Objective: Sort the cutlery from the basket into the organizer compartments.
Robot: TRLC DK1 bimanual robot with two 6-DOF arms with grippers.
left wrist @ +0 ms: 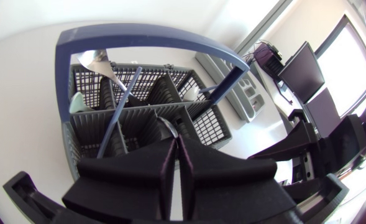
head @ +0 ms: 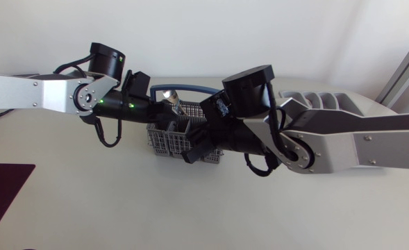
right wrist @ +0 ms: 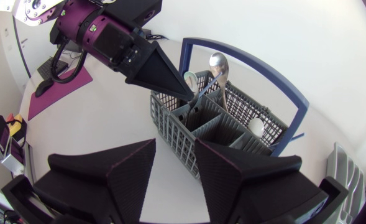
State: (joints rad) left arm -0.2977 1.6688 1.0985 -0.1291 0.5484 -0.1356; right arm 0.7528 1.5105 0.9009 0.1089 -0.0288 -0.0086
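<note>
A grey mesh cutlery basket [head: 164,142] with a blue hoop handle [head: 190,87] stands mid-table. A metal spoon [right wrist: 218,61], a blue stick-like utensil [left wrist: 122,106] and pale pieces stand in its compartments. My left gripper [head: 167,105] is over the basket, shut, with the thin end of a metal cutlery piece [left wrist: 166,127] pinched at its fingertips [left wrist: 170,152]. On the basket's near side my right gripper [right wrist: 173,168] hangs open, with nothing between its fingers. The grey organizer [head: 329,101] lies at the back right.
A maroon mat [head: 3,189] lies at the table's front left corner. The two arms come close together over the basket. The organizer [left wrist: 242,87] sits just beyond the basket's right side.
</note>
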